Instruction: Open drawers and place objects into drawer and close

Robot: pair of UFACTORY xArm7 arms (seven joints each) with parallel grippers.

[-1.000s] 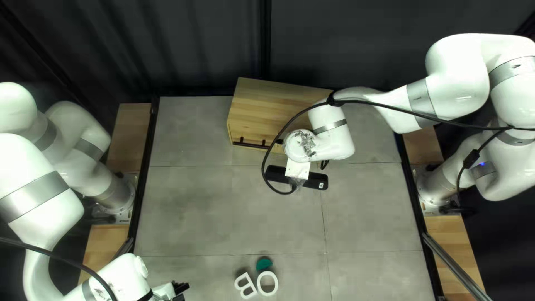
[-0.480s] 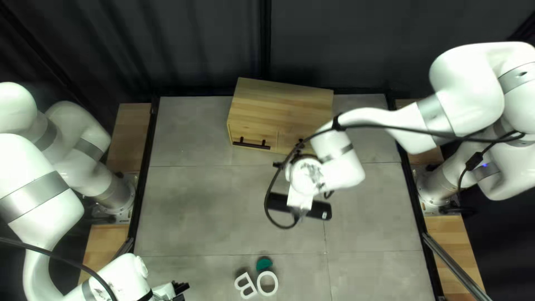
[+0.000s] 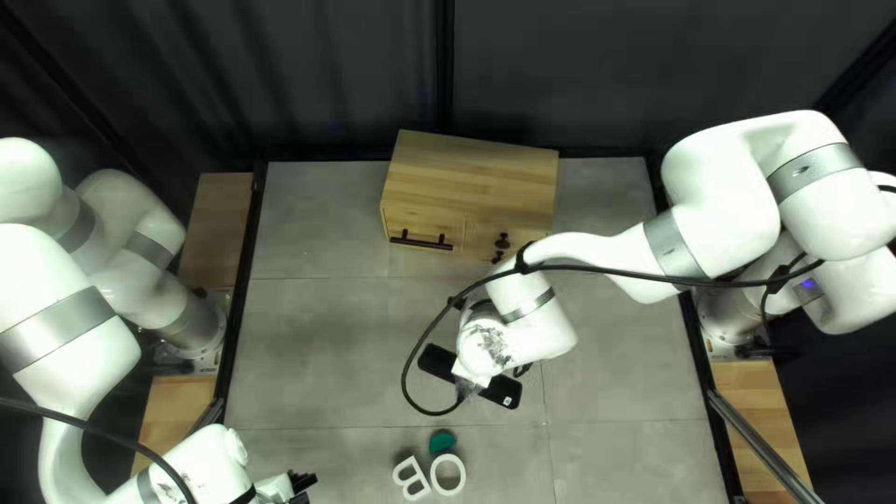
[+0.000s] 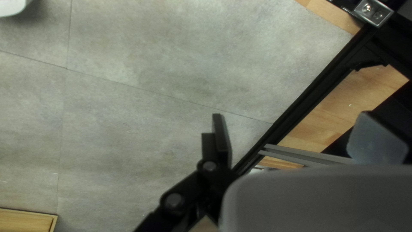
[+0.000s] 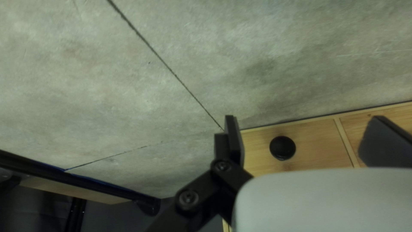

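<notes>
The wooden cabinet [image 3: 476, 177] stands at the table's far edge with a bar handle [image 3: 420, 243] and black knobs [image 3: 502, 241]; its fronts look shut. Near the front edge lie a white B [image 3: 423, 474], a white O [image 3: 463, 474] and a green piece [image 3: 441, 442]. My left gripper [image 3: 302, 483] is left of them. Mostly hidden under its arm, my right gripper [image 3: 456, 303] is on the near side of the cabinet. Seen from its wrist, my right gripper [image 5: 304, 139] is open, with a knob [image 5: 283, 148] beyond the gap. My left gripper [image 4: 294, 137] is open and empty.
The right arm's cable [image 3: 408, 364] loops over mid-table. Black rails [image 3: 245, 271] run along both sides. A wooden corner [image 4: 25, 220] and an unidentified white object [image 4: 12, 6] show in the left wrist view.
My right arm has drawn back from the cabinet toward the near edge and turned somewhat, uncovering the cabinet's right front and knobs. The left arm and the loose pieces have stayed put.
</notes>
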